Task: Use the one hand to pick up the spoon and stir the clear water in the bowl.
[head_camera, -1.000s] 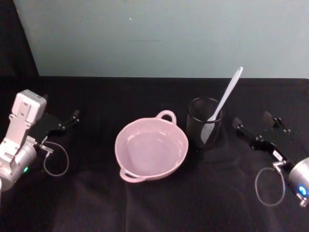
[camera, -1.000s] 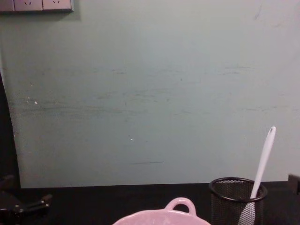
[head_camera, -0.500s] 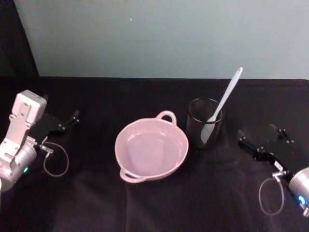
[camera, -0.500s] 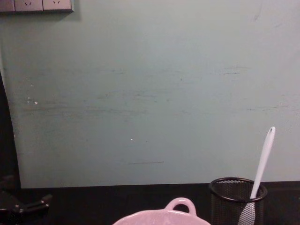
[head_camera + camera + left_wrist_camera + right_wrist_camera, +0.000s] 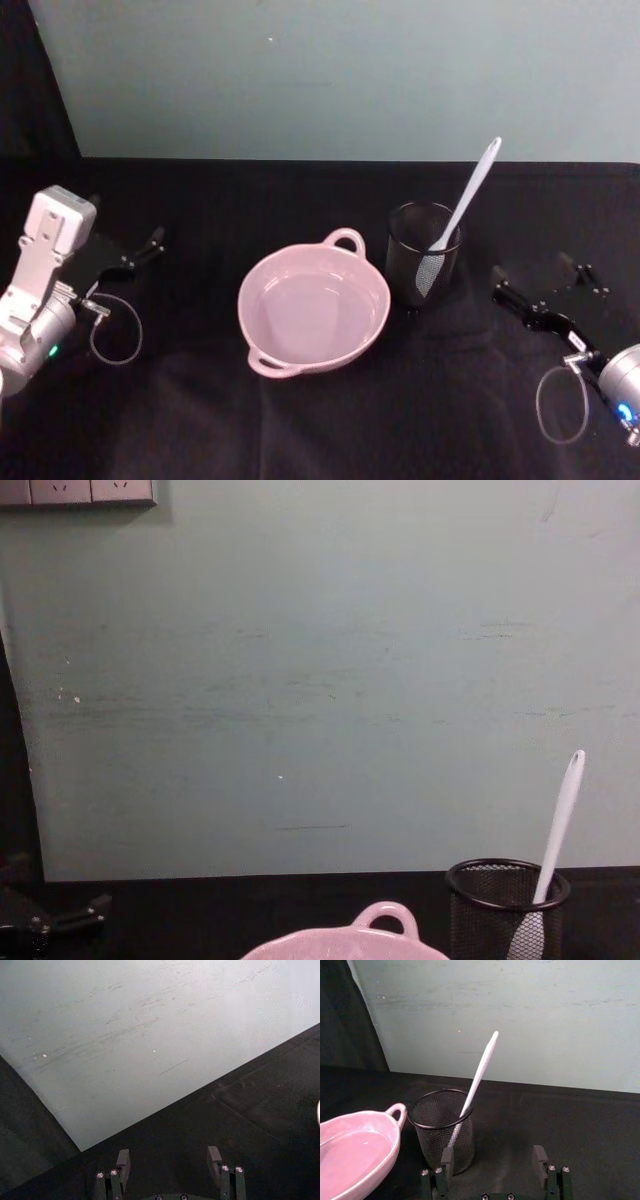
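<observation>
The right black two-fingered gripper (image 5: 530, 283) hovers with fingers spread and empty, at three o'clock of the black wire-mesh cup (image 5: 423, 253). In that cup leans the long slim white spoon (image 5: 463, 208), its flat blade down, its handle tilted toward one o'clock. At nine o'clock of the cup sits the pale pink glossy bowl (image 5: 262, 285), holding clear water. The left black gripper (image 5: 150, 240) rests released at the table's nine o'clock edge. No writing is legible.

Black wire-mesh cup (image 5: 423, 250) upright on tabletop (image 5: 300, 420), centre-right. Tabletop covered w/ black cloth, creased. Pale green wall (image 5: 320, 680) behind, scuffed, faint horiz. marks. White socket strip (image 5: 78, 491) at wall top, left corner in chest view. Dark curtain (image 5: 30, 80) at far left edge.
</observation>
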`<state>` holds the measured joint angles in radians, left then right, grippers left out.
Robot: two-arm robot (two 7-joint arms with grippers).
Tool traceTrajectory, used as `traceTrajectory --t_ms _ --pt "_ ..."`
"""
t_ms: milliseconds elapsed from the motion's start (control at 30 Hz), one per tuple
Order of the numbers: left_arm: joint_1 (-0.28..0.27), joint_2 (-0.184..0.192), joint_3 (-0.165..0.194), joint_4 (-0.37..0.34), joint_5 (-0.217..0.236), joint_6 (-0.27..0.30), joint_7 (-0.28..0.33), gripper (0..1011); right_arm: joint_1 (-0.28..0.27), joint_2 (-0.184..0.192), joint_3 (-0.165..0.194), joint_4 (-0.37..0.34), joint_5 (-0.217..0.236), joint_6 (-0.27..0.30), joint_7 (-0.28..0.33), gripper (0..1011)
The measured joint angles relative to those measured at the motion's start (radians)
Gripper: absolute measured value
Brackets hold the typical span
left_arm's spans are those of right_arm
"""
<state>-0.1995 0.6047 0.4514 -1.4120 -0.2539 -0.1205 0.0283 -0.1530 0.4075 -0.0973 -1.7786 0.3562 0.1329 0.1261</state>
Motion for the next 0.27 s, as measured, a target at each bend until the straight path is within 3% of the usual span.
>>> traceTrajectory --t_ms 267 --pt "0.000 0.000 0.000 0.000 0.000 0.000 0.000 1011 0.001 0.001 -0.001 0.000 0.000 0.000 0.000 1003"
